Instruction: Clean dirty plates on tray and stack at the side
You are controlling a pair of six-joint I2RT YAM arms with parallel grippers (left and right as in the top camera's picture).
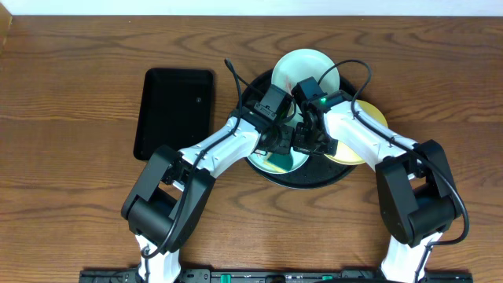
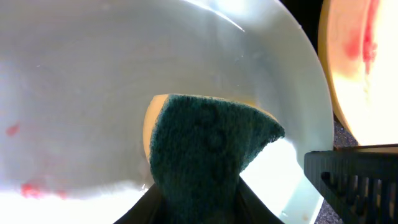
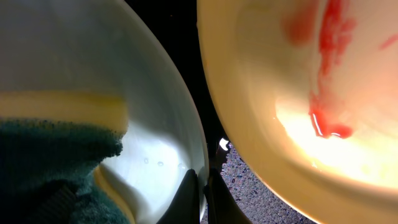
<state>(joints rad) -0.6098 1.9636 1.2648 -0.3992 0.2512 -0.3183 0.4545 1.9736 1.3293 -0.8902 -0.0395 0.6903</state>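
- Black round tray (image 1: 310,178) sits about mid-table with all 3 plates on it. A smaller rectangular tray (image 1: 174,110) lies just beside it, toward the table's left edge.
- The near mint plate (image 1: 271,163) is at the round tray's near-left edge, mostly buried under both arms in the overhead view.
- The left gripper (image 2: 196,208) is pinching a sponge (image 2: 205,143), green scrubby face toward the wrist camera and yellow foam behind. The sponge is pressed onto the inside of that near mint plate.
- A couple of red smears (image 2: 31,188) sit on the same plate, off to the side of the sponge and not touching it.
- The right gripper (image 3: 202,194) has its fingers pressed together on that plate's rim, on the edge facing the yellow plate. The thin rim looks nipped between the tips, but the close-up is pretty blurry.
- The yellow plate (image 3: 298,93) is at the tray's right edge, just beside the held plate, with a narrow strip of bare tray between them. A red streak (image 3: 326,74) runs across it.
- The far mint plate (image 1: 302,67) is at the tray's far edge, hanging over the rim a bit, and neither gripper touches it.
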